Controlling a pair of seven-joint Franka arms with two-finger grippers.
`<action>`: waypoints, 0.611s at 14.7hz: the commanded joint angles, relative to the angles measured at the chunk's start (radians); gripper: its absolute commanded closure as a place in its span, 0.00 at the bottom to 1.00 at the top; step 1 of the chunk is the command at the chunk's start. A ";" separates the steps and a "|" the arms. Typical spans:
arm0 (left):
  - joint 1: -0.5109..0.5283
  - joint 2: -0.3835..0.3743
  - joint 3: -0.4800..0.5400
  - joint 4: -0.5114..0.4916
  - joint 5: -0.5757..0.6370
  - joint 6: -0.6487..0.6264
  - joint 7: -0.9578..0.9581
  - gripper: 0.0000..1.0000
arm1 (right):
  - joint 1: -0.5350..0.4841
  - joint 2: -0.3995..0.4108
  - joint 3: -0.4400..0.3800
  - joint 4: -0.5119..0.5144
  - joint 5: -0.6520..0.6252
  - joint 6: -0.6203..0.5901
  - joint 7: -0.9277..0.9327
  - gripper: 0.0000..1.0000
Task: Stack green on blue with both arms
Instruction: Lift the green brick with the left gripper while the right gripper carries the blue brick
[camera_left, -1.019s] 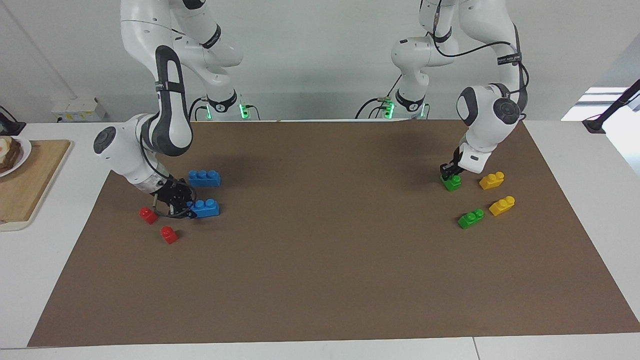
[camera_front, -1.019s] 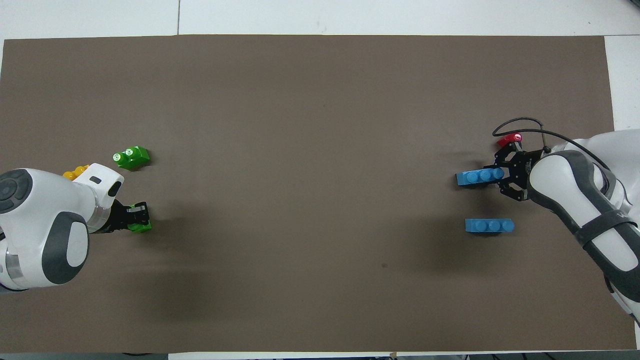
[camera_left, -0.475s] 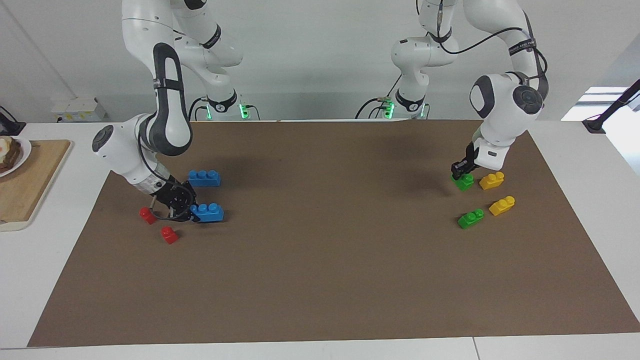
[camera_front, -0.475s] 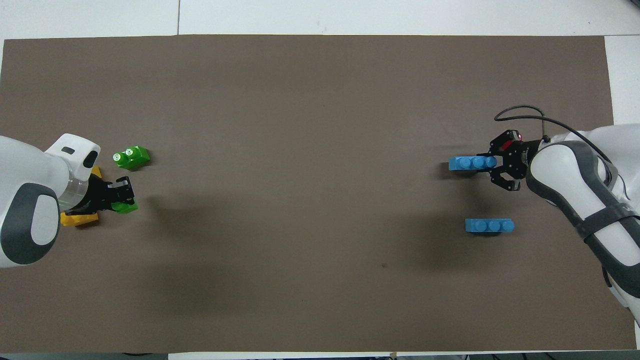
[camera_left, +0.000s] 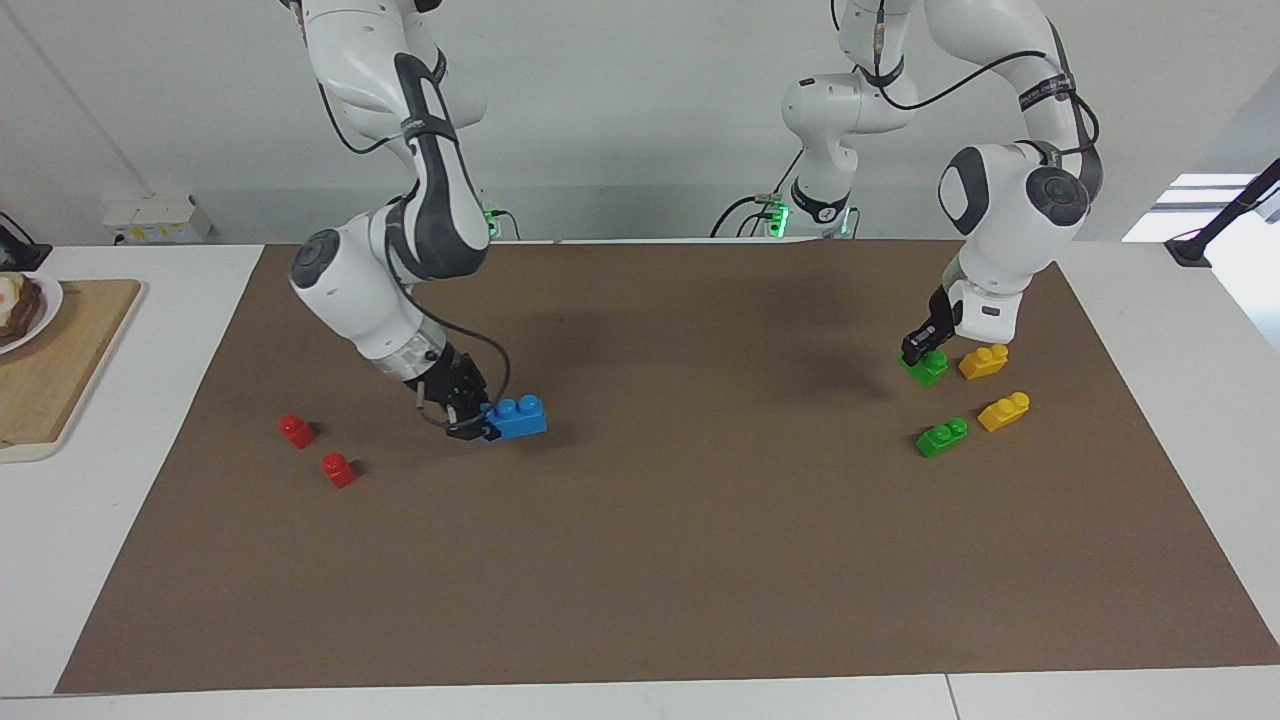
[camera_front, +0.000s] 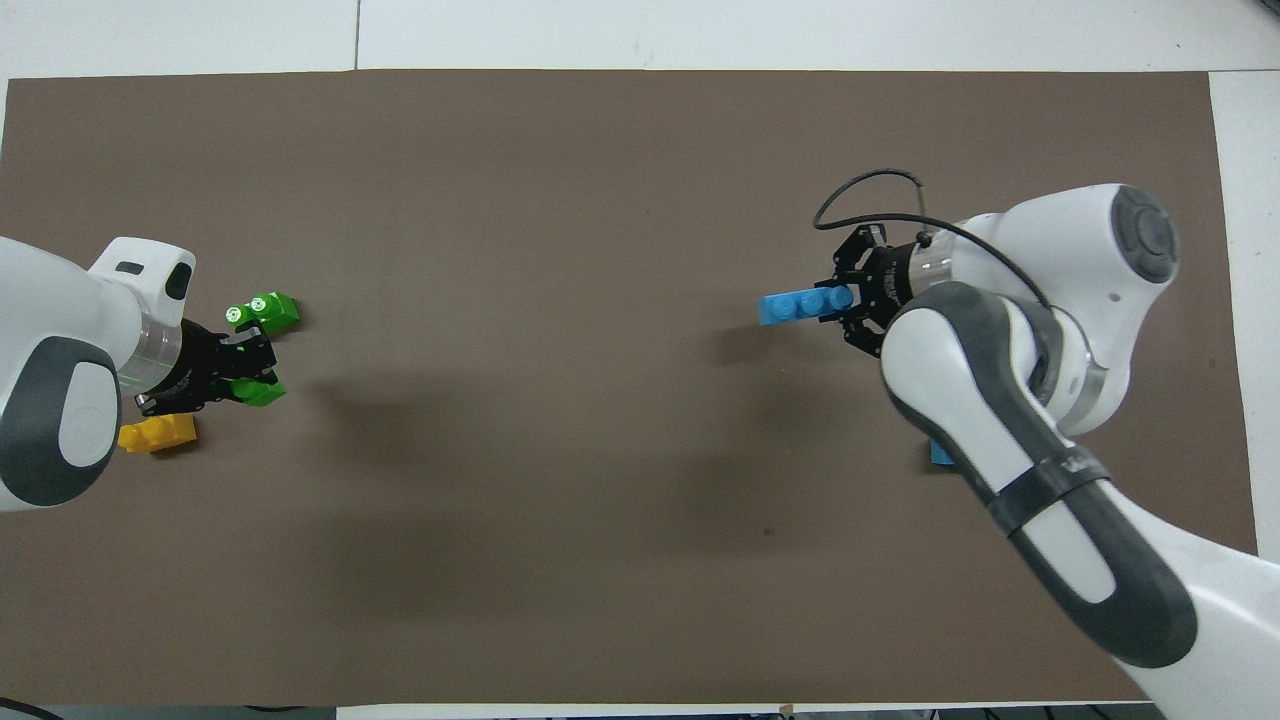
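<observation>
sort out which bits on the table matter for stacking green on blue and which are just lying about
In the job:
- blue three-stud plastic brick, held by right pincer
- green two-stud plastic brick, held by left pincer

Lying about:
- second green brick
- two yellow bricks
- two red bricks

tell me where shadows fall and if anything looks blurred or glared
Facing view: soft shadows lie on the brown mat beside the blue brick in the right gripper; the green brick is sharp. Overhead view: broad diffuse shadows, no glare, no motion blur.
</observation>
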 joint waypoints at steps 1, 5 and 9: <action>-0.008 0.015 0.007 0.064 -0.020 -0.066 -0.073 1.00 | 0.078 0.022 -0.004 0.045 -0.077 -0.026 0.225 1.00; -0.034 0.015 0.004 0.073 -0.020 -0.065 -0.193 1.00 | 0.174 0.025 -0.003 0.040 -0.075 -0.008 0.417 1.00; -0.044 0.004 0.003 0.078 -0.022 -0.074 -0.345 1.00 | 0.221 0.070 -0.003 0.031 -0.057 0.085 0.440 1.00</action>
